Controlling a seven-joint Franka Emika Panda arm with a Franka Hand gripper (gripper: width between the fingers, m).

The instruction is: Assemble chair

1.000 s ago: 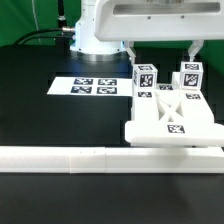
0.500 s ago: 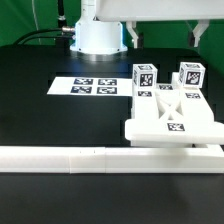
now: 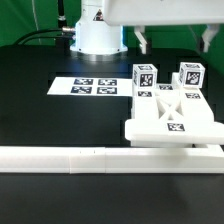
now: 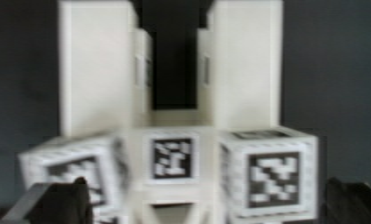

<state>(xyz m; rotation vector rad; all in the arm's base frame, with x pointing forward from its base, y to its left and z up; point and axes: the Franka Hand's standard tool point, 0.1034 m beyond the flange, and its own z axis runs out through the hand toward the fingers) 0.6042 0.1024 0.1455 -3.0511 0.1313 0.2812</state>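
The chair [image 3: 170, 118] is a partly joined white piece at the exterior view's right: a flat slab with a cross-shaped cut-out lies on the black table, and two tagged square posts [image 3: 144, 76] [image 3: 190, 73] stand at its far side. My gripper [image 3: 176, 42] hangs open well above those posts and touches nothing. In the wrist view the chair [image 4: 173, 120] fills the picture, with tagged post ends [image 4: 271, 175] lying between my dark fingertips [image 4: 57, 205]. The gripper [image 4: 203, 208] holds nothing.
The marker board [image 3: 90, 87] lies flat on the table at the exterior view's left of the chair. A long white border rail [image 3: 90, 158] runs along the front, touching the chair's front edge. The robot base [image 3: 95, 35] stands at the back.
The gripper has risen away from the chair posts and shifted toward the exterior view's right, staying open. The chair has not moved.
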